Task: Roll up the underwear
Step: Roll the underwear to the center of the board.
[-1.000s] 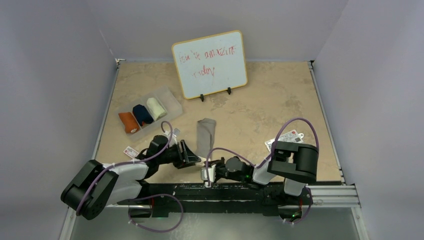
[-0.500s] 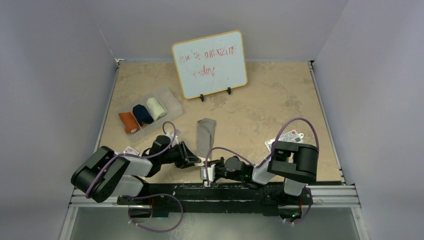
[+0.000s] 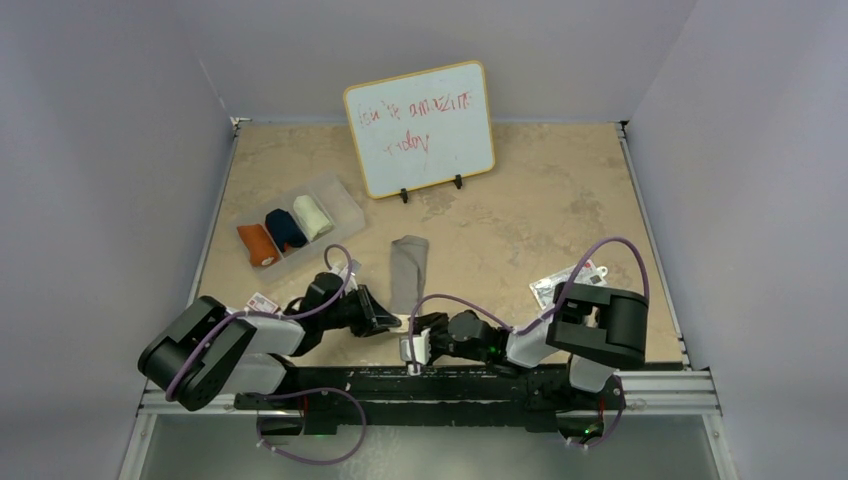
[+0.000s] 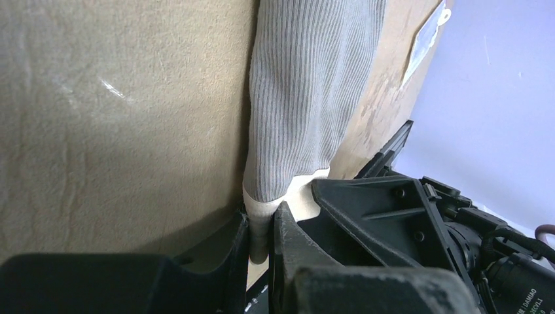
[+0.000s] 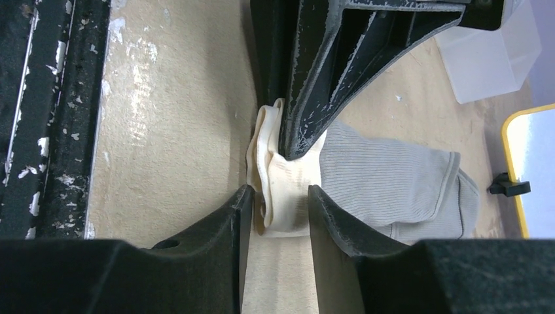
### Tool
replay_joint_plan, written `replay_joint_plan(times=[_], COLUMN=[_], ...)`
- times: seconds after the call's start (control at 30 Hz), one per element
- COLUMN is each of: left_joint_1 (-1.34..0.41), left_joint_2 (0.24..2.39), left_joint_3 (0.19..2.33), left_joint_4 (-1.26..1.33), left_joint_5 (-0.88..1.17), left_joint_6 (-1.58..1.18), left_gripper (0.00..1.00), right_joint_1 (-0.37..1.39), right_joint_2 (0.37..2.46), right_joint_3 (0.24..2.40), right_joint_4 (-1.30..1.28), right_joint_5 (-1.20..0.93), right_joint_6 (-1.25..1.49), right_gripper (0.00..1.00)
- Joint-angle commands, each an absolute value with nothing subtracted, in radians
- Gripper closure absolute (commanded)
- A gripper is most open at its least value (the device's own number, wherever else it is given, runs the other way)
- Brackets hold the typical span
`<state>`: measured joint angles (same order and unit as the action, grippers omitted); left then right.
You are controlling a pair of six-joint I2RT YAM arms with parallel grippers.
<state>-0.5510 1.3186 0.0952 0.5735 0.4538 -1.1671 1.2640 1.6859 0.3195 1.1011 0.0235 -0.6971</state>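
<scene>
- Cloth is looking soft, light and limp; the grey underwear (image 3: 408, 262) is lying as a long strip on the table (image 3: 560, 200), centre-front, with its beige waistband (image 5: 283, 186) offering the firmest hold.
- The left gripper (image 4: 262, 229) is pinching that waistband; the right gripper (image 5: 278, 196) is straddling it, fingers spread.
- Wrist views are showing both grips; the top view is hiding them.

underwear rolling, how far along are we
Done: the orange cloth roll, navy cloth roll and pale cream cloth roll sit side by side in the clear plastic tray.
In hand: the left gripper pinches the beige waistband of the grey ribbed garment, which lies unrolled on the table. The right gripper is open around that waistband.
Left: rolling the grey one and, probably, placing it in the tray.
</scene>
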Motion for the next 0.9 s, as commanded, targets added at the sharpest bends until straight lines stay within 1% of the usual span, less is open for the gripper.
replay_joint_plan(times=[0.0,0.2,0.3,0.47,0.57,0.6,0.67,0.7,0.77,0.87], left_joint_1=[-0.545,-0.54,-0.538,-0.537,-0.535,-0.535,-0.534,-0.534,-0.533,-0.534], left_joint_2=[1.314,1.319,1.317,1.317,1.314,1.309,1.289,1.269,1.228,1.141], left_joint_3=[0.1,0.111,0.112,0.113,0.11,0.107,0.102,0.1,0.1,0.1], left_joint_4=[0.46,0.452,0.449,0.448,0.448,0.447,0.433,0.418,0.376,0.291], left_joint_5=[0.393,0.412,0.42,0.43,0.431,0.429,0.419,0.409,0.395,0.357], left_joint_6=[-1.121,-1.111,-1.105,-1.098,-1.098,-1.1,-1.105,-1.107,-1.105,-1.099], left_gripper=[1.0,1.0,1.0,1.0,1.0,0.99,0.89,0.82,0.74,0.6], right_joint_1=[1.267,1.273,1.272,1.273,1.273,1.273,1.273,1.273,1.271,1.266], right_joint_2=[1.659,1.676,1.696,1.736,1.745,1.74,1.716,1.698,1.658,1.609], right_joint_3=[0.343,0.344,0.345,0.343,0.337,0.335,0.335,0.342,0.37,0.372], right_joint_4=[0.951,0.953,0.971,1.051,1.114,1.119,1.097,1.064,0.981,0.958], right_joint_5=[0.002,-0.018,0.029,0.096,0.111,0.096,0.041,0.015,-0.053,-0.152], right_joint_6=[-0.743,-0.776,-0.786,-0.778,-0.767,-0.759,-0.716,-0.684,-0.611,-0.509], right_gripper=[0.6,0.61,0.66,0.82,0.98,1.0,1.0,1.0,1.0,1.0])
